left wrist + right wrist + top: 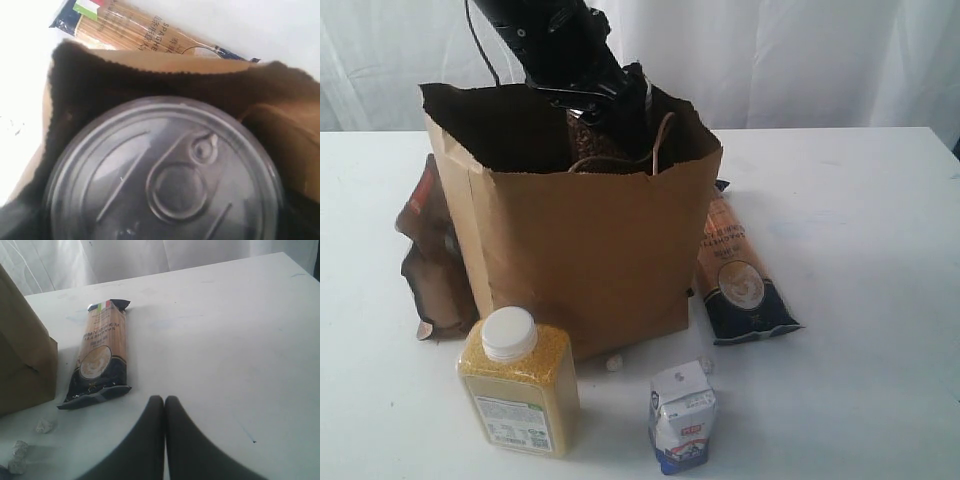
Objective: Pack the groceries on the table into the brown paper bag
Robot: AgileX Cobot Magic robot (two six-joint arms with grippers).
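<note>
Well, from my seat the left gripper [610, 125] is down inside the mouth of the brown paper bag [580, 250], with the silver-lidded clear can [165, 175] right beneath its camera. The ribbed metal lid with its pull-tab fills that view, and the kraft walls rise dark around it. I cannot see the fingers there. In the exterior view one dark finger runs down beside the can, which sits high near the rim, so I judge the jaws are clamped wide around the can's round body and carrying it upright so it lands on its flat base.

My right gripper [164, 402] hovers over the bare white table [860, 300], fingers pressed together and holding nothing, out of the other arm's way.

Around the bag, four groceries are not yet packed:
- White-capped yellow grain bottle [520, 385] at seven o'clock, squarish and rigid.
- Small white-blue carton [682, 415] at five o'clock, upright.
- Long orange-navy packet [740, 275] at three o'clock, glossy film, lying flat.
- Dark-brown pouch [425, 260] at nine o'clock, crinkled, slumped against the bag wall.
</note>
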